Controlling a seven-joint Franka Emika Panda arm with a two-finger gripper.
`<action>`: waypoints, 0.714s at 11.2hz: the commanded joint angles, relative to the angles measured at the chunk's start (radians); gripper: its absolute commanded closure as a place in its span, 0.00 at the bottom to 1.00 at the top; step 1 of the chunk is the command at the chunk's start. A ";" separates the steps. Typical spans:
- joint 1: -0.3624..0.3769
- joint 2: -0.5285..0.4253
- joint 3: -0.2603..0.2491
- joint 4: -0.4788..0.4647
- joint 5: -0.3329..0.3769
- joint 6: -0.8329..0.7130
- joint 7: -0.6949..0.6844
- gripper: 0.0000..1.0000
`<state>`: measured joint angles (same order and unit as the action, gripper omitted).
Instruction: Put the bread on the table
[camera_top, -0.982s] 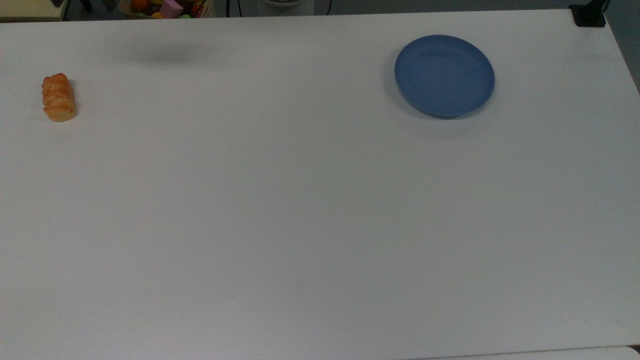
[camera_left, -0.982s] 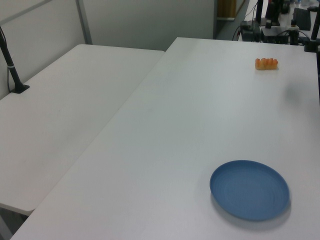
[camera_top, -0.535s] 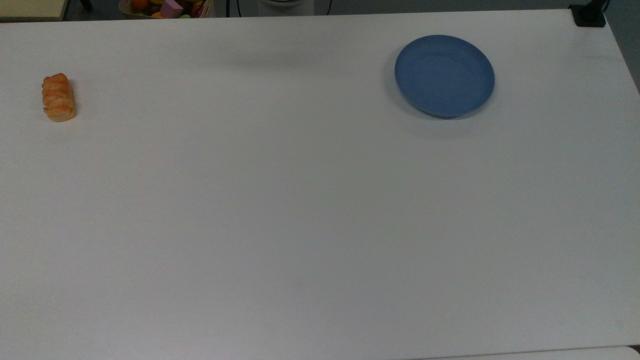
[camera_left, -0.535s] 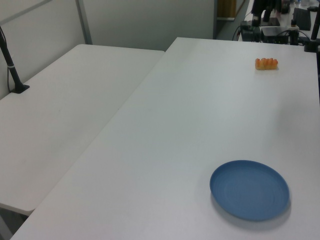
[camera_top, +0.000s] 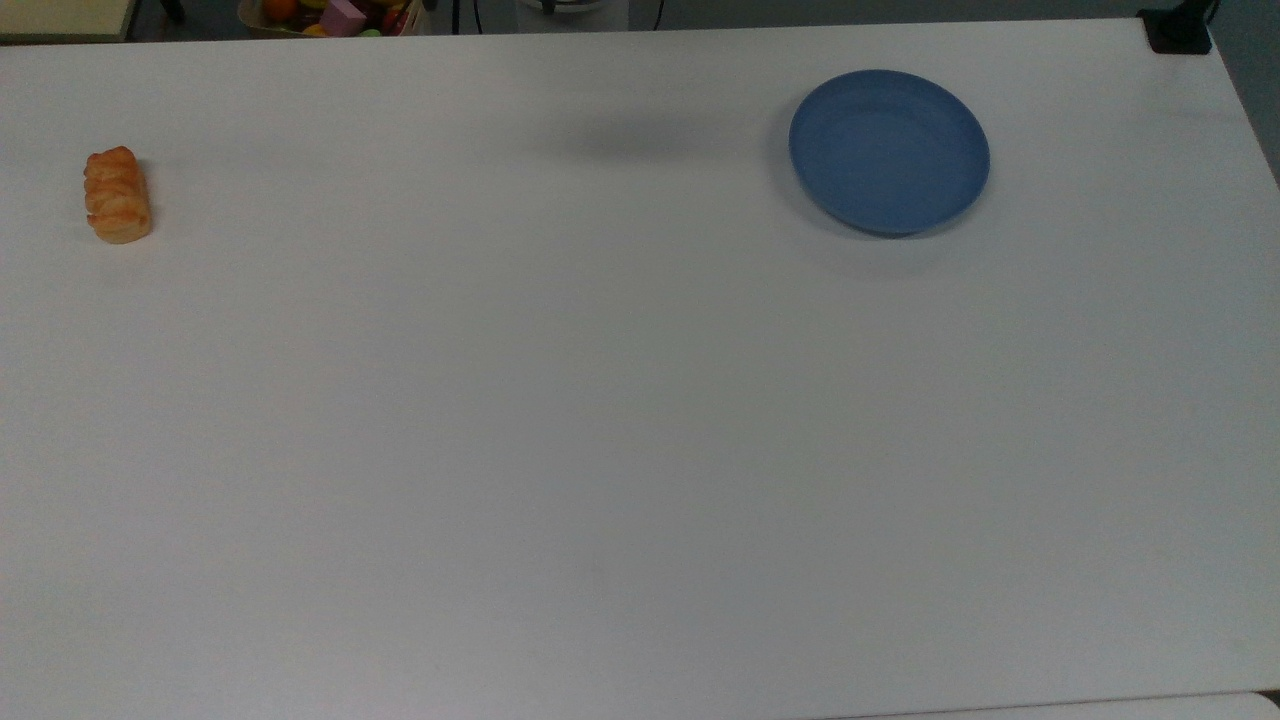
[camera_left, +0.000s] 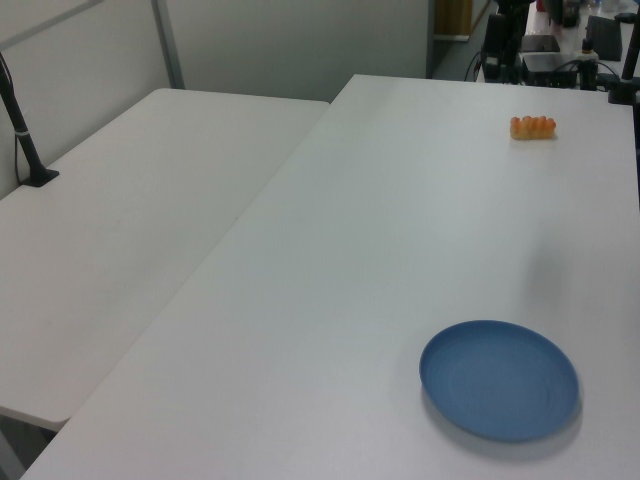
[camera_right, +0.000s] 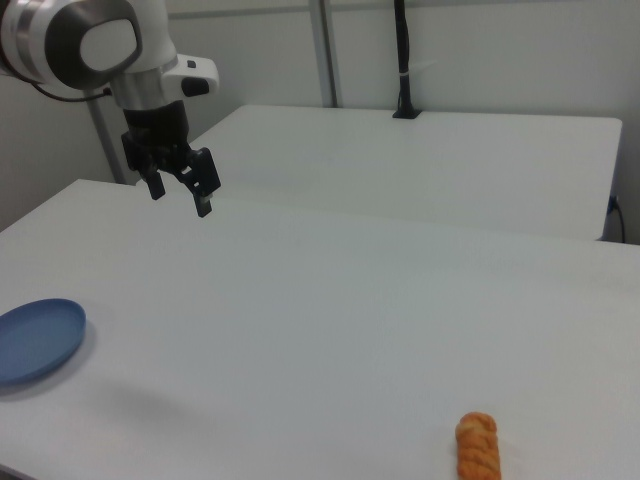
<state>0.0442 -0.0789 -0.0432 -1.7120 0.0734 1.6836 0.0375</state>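
The bread (camera_top: 117, 195) lies flat on the white table (camera_top: 640, 420) near the top view's left edge, and it is the golden-orange bun (camera_left: 533, 127) at the far end in the left view. In the right view the bread (camera_right: 477, 447) rests near the bottom edge. My gripper (camera_right: 180, 194) hangs well above the table in the right view's upper left, open and empty. It is far from the bread and closer to the blue plate (camera_right: 38, 340). A soft shadow (camera_top: 640, 140) falls on the table just left of the plate (camera_top: 889, 150).
A second white table (camera_left: 120, 230) adjoins this one. A black post (camera_right: 403, 60) is clamped to it, and another black clamp (camera_top: 1180, 30) sits on the top view's upper right corner. A box of colourful toys (camera_top: 335, 14) stands beyond the far edge.
The soft shadow on the table has slid rightward in the top view, from above the left part toward the plate. Bread and plate have not moved.
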 joint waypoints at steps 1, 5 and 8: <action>0.017 0.016 -0.010 -0.027 -0.020 0.080 -0.106 0.00; 0.025 0.028 -0.023 -0.026 -0.049 0.108 -0.203 0.00; 0.034 0.028 -0.021 -0.029 -0.055 0.107 -0.206 0.00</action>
<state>0.0546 -0.0349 -0.0511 -1.7197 0.0329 1.7787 -0.1494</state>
